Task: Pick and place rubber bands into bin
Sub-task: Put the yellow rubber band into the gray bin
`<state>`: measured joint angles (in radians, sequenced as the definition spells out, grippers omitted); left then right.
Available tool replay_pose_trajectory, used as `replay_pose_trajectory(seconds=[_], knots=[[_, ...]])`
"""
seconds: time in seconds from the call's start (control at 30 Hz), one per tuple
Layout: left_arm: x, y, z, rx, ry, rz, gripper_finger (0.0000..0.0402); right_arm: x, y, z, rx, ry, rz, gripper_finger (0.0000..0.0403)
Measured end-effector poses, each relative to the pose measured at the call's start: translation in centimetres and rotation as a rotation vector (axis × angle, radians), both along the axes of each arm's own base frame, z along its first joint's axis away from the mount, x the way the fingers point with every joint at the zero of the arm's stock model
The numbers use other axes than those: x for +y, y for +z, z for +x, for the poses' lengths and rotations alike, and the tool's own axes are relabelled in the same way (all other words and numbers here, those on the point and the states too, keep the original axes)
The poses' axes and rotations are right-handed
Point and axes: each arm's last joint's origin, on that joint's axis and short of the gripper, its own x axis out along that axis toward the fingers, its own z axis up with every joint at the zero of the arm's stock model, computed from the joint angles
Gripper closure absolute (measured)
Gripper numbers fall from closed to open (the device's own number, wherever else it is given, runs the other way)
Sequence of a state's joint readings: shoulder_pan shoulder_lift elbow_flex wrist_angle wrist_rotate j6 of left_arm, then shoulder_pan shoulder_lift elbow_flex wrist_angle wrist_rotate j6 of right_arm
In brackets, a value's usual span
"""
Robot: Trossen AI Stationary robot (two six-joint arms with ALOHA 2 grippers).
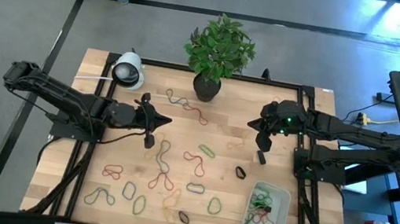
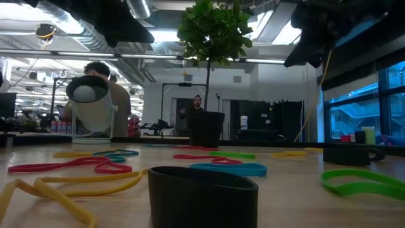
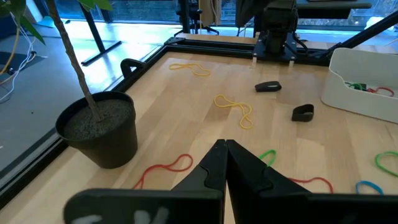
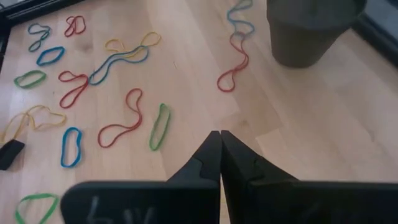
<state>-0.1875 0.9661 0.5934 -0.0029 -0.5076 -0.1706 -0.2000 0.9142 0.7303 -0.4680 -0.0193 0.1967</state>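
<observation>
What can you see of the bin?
The bin is a small shallow rectangular tray of pale translucent plastic with rounded corners, flat on the table near its front right corner, by the right arm's base. It holds a tangle of green, red and dark bands. Neither gripper touches it. The left wrist view shows its white wall.

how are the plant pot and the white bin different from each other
The plant pot is dark and round, standing at the table's far edge; the bin is pale, shallow and rectangular, near the front right corner. The pot holds a leafy plant; the bin holds a few rubber bands. Both rest on the wooden table.
</observation>
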Motion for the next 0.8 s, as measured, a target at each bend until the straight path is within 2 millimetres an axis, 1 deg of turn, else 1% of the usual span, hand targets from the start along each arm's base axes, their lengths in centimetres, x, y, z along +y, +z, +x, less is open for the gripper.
replay_pose_trajectory(seconds=[0.23,0.4,0.6,0.73,0.8], knots=[[0.0,0.0,0.0,0.001,0.0,0.001,0.0399,0.0,0.1,0.1,-0.013,0.014,-0.021,0.0398],[0.0,0.0,0.0,0.02,-0.02,0.051,0.04,0.0,0.1,0.1,-0.013,0.014,-0.021,0.0398],[0.0,-0.2,-0.1,0.042,-0.024,0.052,0.0401,0.0,0.2,0.1,-0.016,0.011,-0.019,0.0398],[-0.2,-0.7,-0.3,0.092,-0.033,0.051,0.0399,-0.1,0.4,0.7,-0.067,0.012,-0.031,0.0398],[-0.3,-0.7,-0.4,0.099,-0.041,0.054,0.04,-0.3,0.5,1.3,-0.097,0.011,-0.037,0.0398]])
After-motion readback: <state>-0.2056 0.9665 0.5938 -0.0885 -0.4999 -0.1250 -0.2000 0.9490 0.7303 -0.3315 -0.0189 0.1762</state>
